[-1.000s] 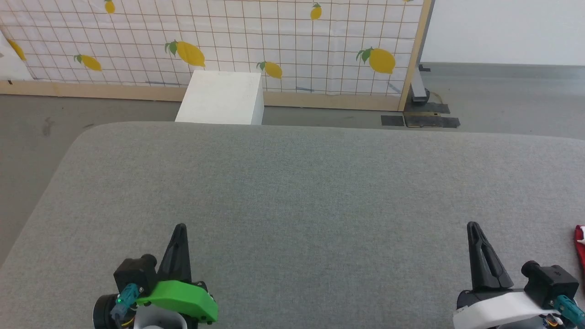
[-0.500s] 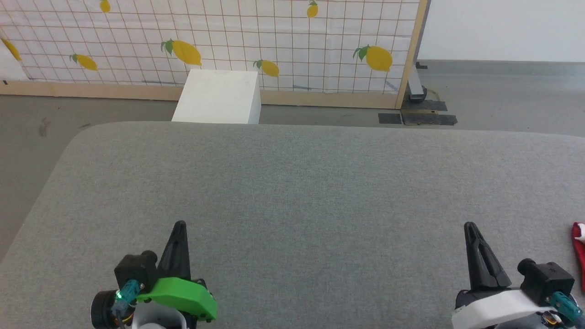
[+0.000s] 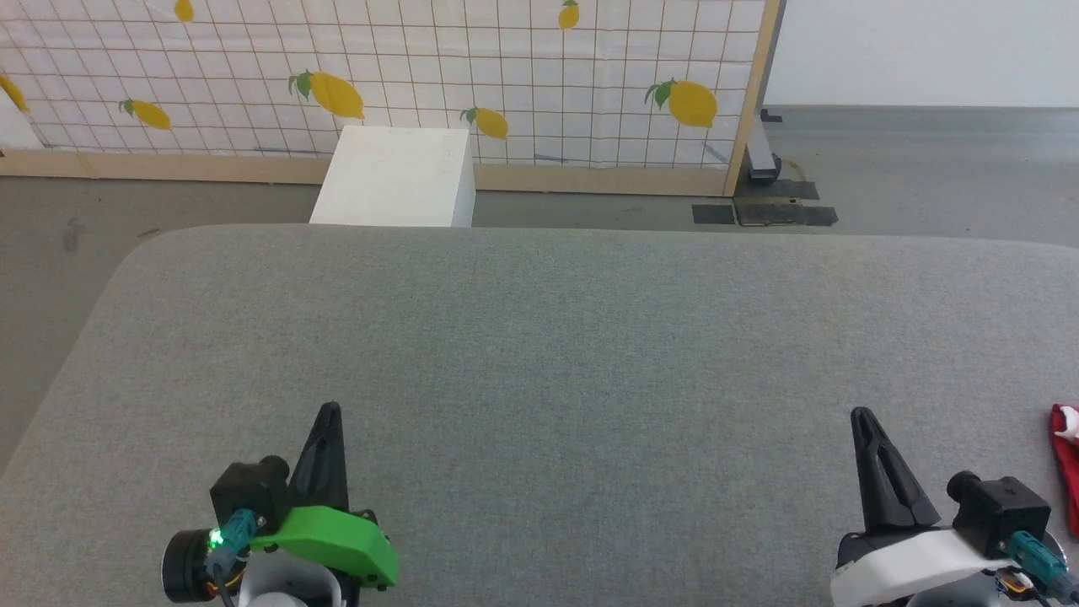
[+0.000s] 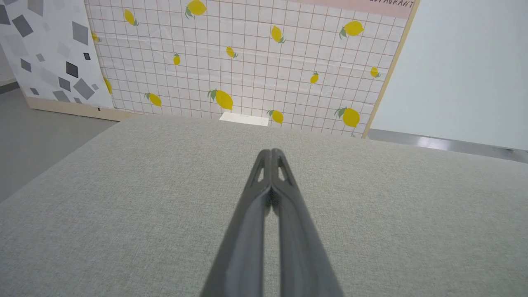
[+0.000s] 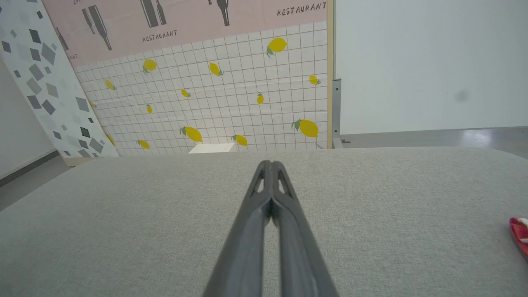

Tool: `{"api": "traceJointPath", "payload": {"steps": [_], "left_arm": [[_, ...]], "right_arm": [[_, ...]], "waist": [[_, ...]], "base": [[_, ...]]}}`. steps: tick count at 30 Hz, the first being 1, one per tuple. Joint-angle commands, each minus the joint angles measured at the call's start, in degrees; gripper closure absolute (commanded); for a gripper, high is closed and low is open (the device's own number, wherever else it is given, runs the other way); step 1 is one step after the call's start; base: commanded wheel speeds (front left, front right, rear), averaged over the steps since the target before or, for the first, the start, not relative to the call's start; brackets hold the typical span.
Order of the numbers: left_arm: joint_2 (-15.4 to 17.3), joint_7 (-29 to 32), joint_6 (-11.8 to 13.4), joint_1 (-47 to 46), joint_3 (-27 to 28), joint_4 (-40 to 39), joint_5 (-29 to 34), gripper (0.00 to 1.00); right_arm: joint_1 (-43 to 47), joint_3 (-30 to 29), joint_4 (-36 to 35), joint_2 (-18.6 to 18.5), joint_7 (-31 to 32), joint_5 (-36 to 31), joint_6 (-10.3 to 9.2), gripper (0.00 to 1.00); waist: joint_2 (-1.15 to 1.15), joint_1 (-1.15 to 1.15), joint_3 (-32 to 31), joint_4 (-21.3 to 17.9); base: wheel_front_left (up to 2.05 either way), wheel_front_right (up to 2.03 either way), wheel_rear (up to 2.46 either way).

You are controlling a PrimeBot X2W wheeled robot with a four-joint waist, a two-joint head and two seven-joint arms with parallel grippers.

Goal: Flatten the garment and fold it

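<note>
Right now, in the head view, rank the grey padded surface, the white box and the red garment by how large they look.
1. grey padded surface
2. white box
3. red garment: only a sliver at the picture's right edge, so its full size is unsure.

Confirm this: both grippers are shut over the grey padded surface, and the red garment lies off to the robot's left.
One thing is wrong: the garment lies to the robot's right, at the right edge of the head view, beyond the right gripper. The rest holds: the left gripper and the right gripper are both shut over the grey padded surface.
</note>
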Motion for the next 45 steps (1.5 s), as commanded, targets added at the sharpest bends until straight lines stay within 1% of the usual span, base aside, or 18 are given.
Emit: {"api": "traceJointPath", "payload": {"steps": [1, 45], "left_arm": [[-0.21, 0.38, -0.11, 0.40, 0.28, -0.51, 0.82, 1.00], [-0.56, 5.73, -0.37, 0.95, 1.97, -5.15, 6.33, 1.00]], "right_arm": [[-0.99, 0.17, -0.51, -0.01, 0.44, -0.58, -0.02, 1.00], [-2.61, 0.80, -2.80, -0.03, 5.76, -5.56, -0.05, 1.00]], "waist": [[0.00, 0.00, 0.03, -0.06], [0.00, 0.00, 1.01, -1.86]], "base": [[0.00, 0.00, 0.00], [0.00, 0.00, 0.00]]}}
